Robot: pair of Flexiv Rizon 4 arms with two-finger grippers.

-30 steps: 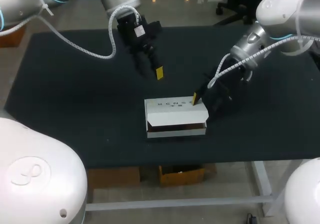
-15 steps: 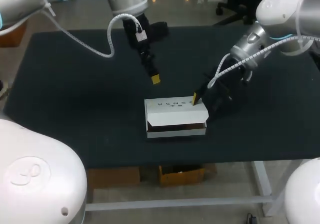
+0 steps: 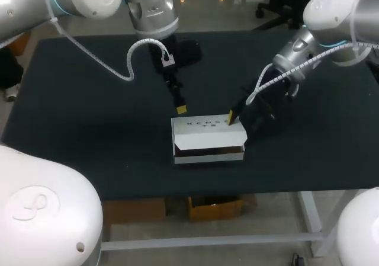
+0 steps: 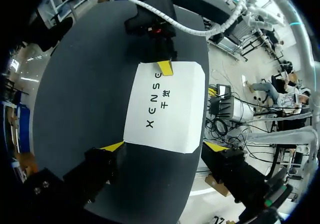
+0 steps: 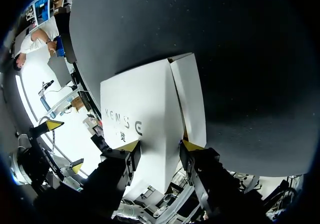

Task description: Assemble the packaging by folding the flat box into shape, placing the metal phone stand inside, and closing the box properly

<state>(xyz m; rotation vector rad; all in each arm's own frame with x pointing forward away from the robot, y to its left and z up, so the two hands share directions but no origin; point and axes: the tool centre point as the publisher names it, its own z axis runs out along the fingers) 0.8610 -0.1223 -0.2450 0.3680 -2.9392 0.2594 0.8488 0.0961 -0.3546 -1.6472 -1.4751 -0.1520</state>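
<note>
The left fingers [image 4: 113, 146] are being held wide apart over the box [image 3: 207, 134] on the counter [image 3: 89, 100], its long axis running ahead between them; at its far end, the right arm's [image 3: 296, 54] grip cannot be told

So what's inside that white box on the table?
The lid lies over the white box, hiding the inside. Only a thin dark gap shows along its front; whether the phone stand is in there cannot be seen.

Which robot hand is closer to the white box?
Right. The right gripper touches the white box at its far right corner; the left gripper hovers above the box's far side, not touching it.
</note>
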